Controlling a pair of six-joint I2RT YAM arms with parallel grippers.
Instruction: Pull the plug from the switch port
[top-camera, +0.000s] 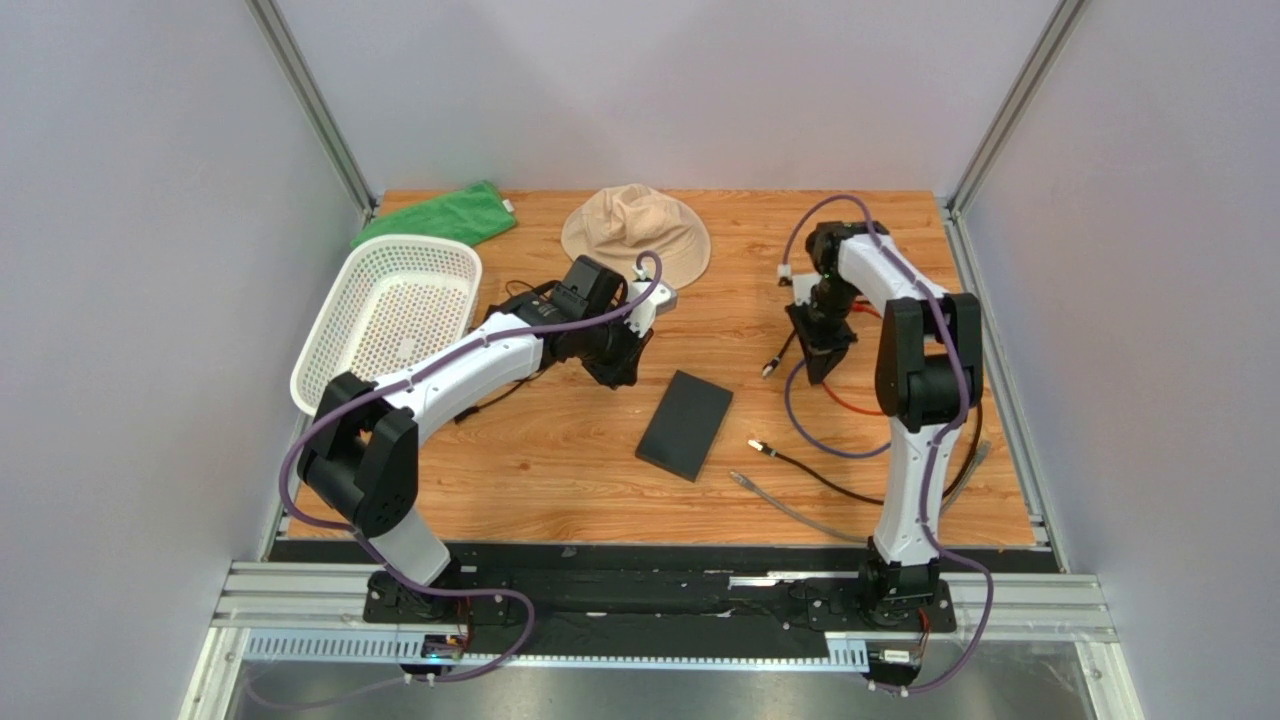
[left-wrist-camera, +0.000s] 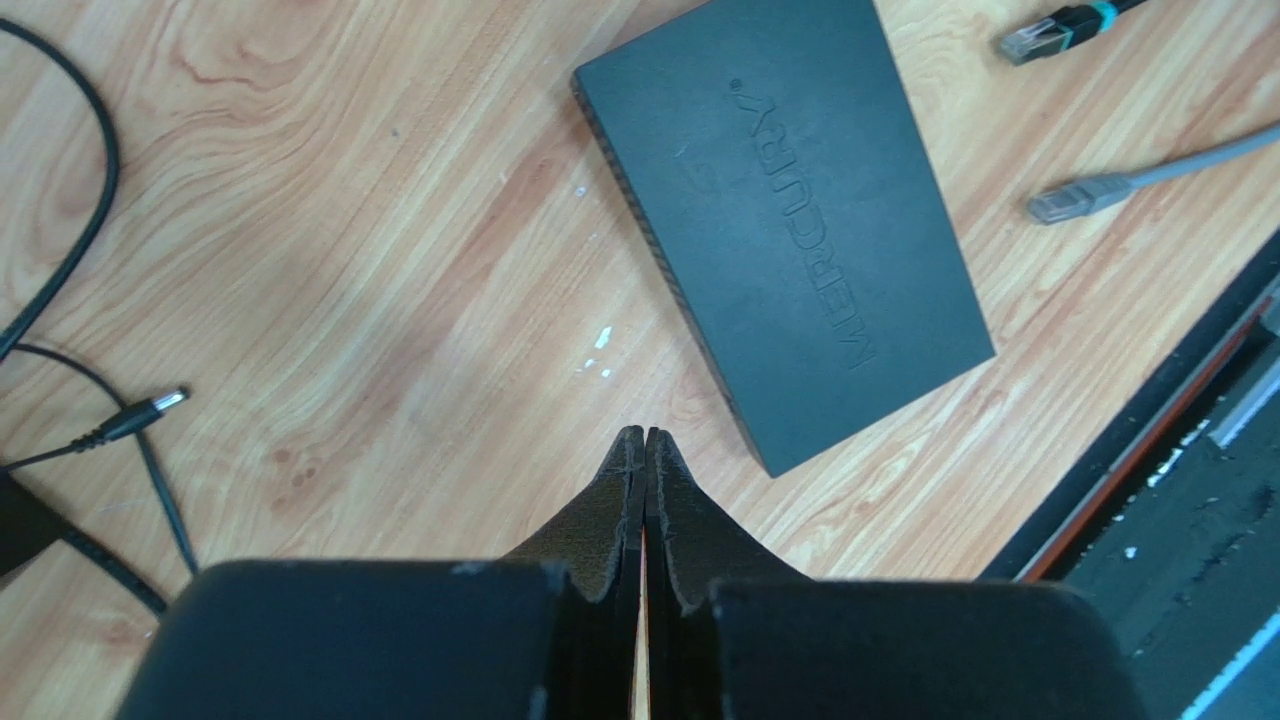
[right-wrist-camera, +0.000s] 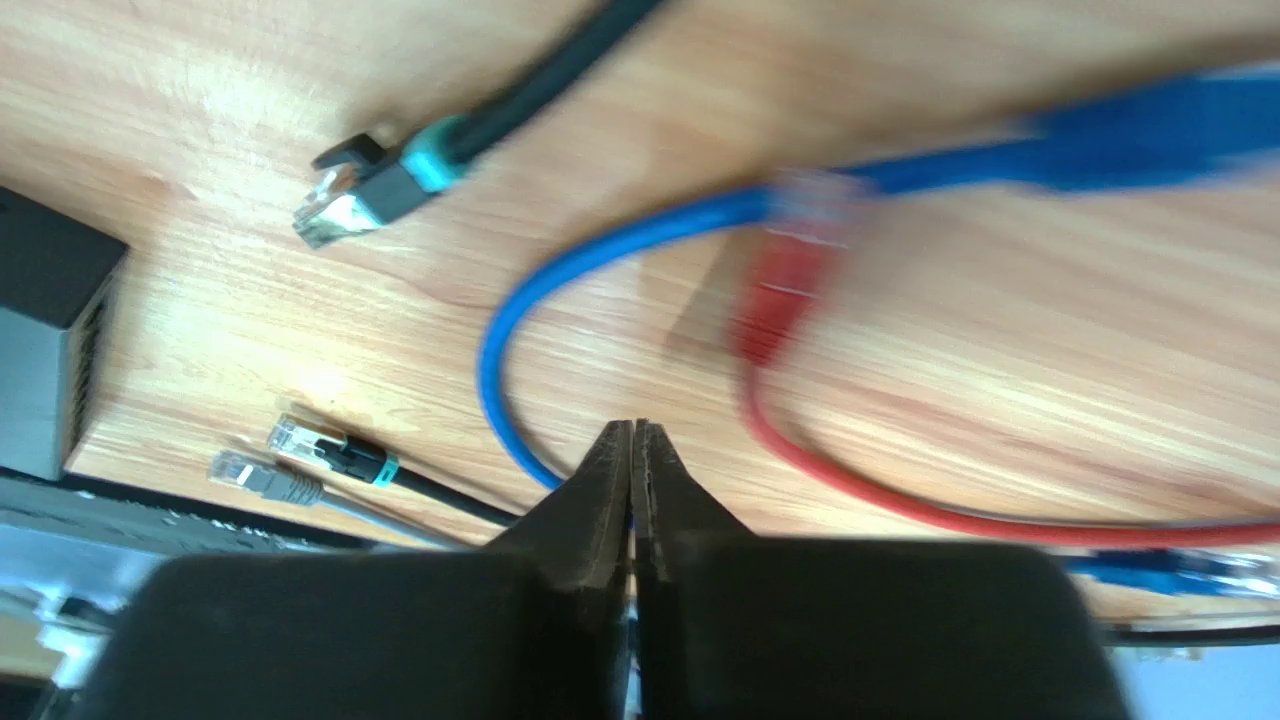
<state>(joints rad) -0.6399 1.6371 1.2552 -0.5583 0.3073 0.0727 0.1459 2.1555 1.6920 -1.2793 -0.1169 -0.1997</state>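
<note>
The switch (top-camera: 684, 425) is a flat black box lying on the wooden table between the arms. In the left wrist view (left-wrist-camera: 789, 225) it bears raised lettering, and no cable shows plugged into its visible edges. My left gripper (left-wrist-camera: 645, 435) is shut and empty, above bare wood just beside the switch's near corner; from above it sits up-left of the switch (top-camera: 616, 368). My right gripper (right-wrist-camera: 633, 432) is shut, above a blue cable loop (right-wrist-camera: 511, 300) and a red cable (right-wrist-camera: 842, 480). A corner of the switch shows at the left (right-wrist-camera: 45, 323). Loose network plugs lie nearby: black with a teal band (right-wrist-camera: 361, 177), another (right-wrist-camera: 323, 447) and a grey one (right-wrist-camera: 248, 476).
A white basket (top-camera: 391, 315), green cloth (top-camera: 443, 215) and tan hat (top-camera: 639, 233) lie at the back left. A black power cord with a barrel plug (left-wrist-camera: 150, 408) lies left of my left gripper. Black (top-camera: 756, 446) and grey (top-camera: 744, 480) cable ends lie right of the switch.
</note>
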